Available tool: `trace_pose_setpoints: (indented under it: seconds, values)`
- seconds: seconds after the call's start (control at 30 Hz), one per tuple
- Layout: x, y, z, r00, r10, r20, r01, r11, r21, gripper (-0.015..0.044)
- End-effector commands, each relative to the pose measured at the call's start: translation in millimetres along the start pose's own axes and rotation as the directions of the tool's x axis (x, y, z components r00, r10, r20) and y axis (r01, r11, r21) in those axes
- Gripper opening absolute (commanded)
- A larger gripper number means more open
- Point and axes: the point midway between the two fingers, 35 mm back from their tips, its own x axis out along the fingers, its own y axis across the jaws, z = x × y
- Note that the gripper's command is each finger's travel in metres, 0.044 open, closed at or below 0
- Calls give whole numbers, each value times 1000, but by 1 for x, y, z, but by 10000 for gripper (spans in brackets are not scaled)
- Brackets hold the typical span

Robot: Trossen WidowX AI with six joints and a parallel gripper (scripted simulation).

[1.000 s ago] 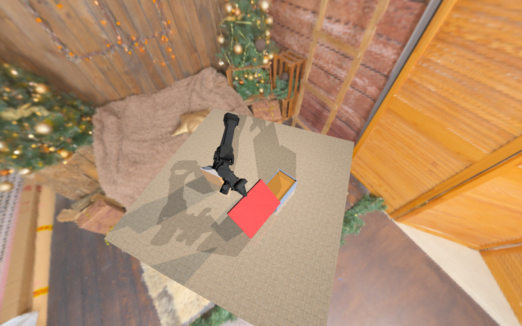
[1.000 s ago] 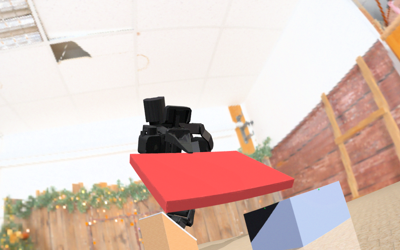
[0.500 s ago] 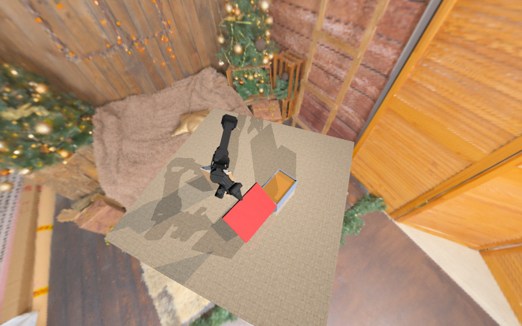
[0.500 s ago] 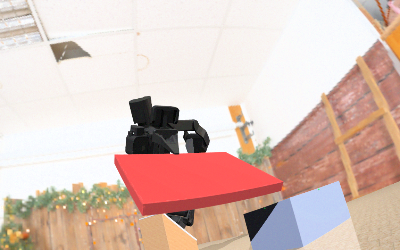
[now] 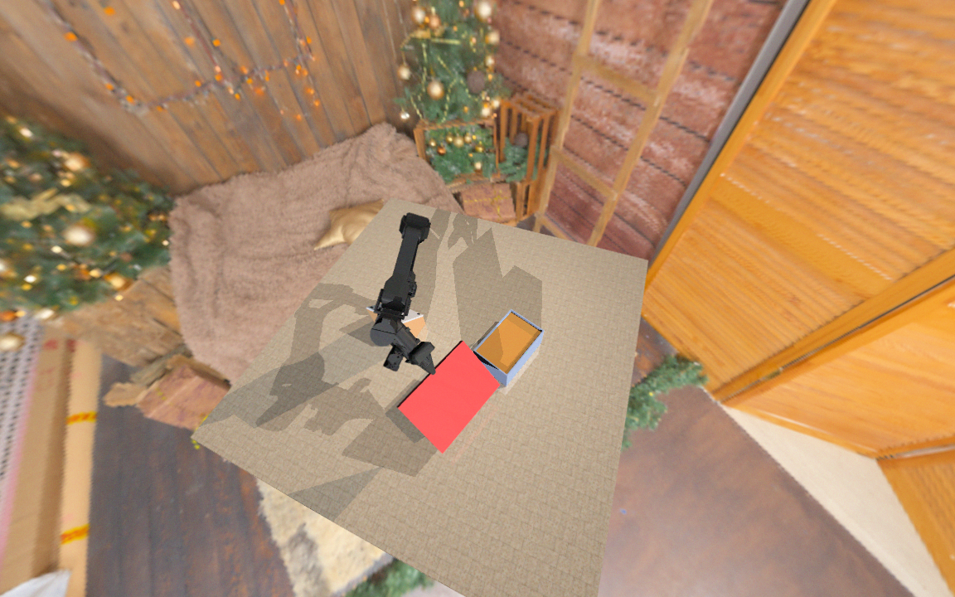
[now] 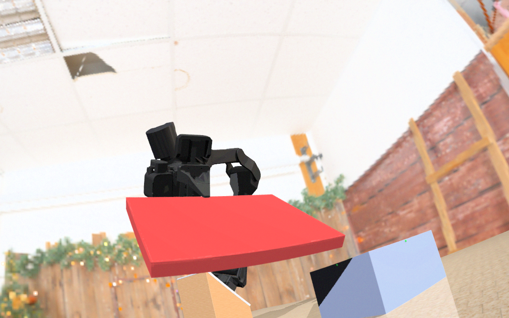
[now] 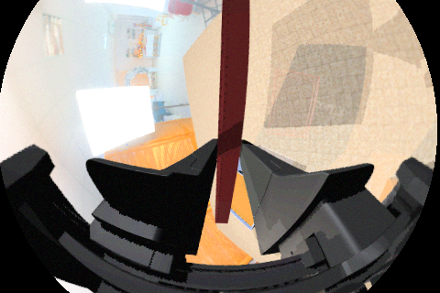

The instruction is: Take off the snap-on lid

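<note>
The red lid (image 5: pixel 449 395) (image 6: pixel 224 227) (image 7: pixel 233 78) is off the box and held in the air, its broad red face up, slightly tilted in the exterior view. My gripper (image 5: pixel 433 371) (image 6: pixel 209 195) (image 7: pixel 228 144) is shut on one long edge of the lid; in the wrist view the lid stands edge-on between the fingertips. The blue storage box (image 5: pixel 524 359) (image 6: pixel 406 268) stands open on the table, with an orange-brown inside. In the top view the lid lies left of and below the box, its corner overlapping the box's near corner. In the exterior view a gap shows between them.
The arm's base stands on an orange block with a white top (image 5: pixel 414 323) (image 6: pixel 195 296), left of the box. The woven-patterned table (image 5: pixel 540 475) (image 6: pixel 497 261) carries shadows of the arm and lid; its edges show in the top view.
</note>
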Motion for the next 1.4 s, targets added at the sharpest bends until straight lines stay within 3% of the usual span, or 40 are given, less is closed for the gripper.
trace_pose_setpoints:
  seconds: [0.0,0.9,1.37]
  values:
    - [-2,1,10,1000,8,-4,-8,1000,-2,0]
    - [-7,-2,63,1000,9,-2,-9,1000,-4,0]
    - [1,-11,58,1000,9,-2,-9,1000,-4,0]
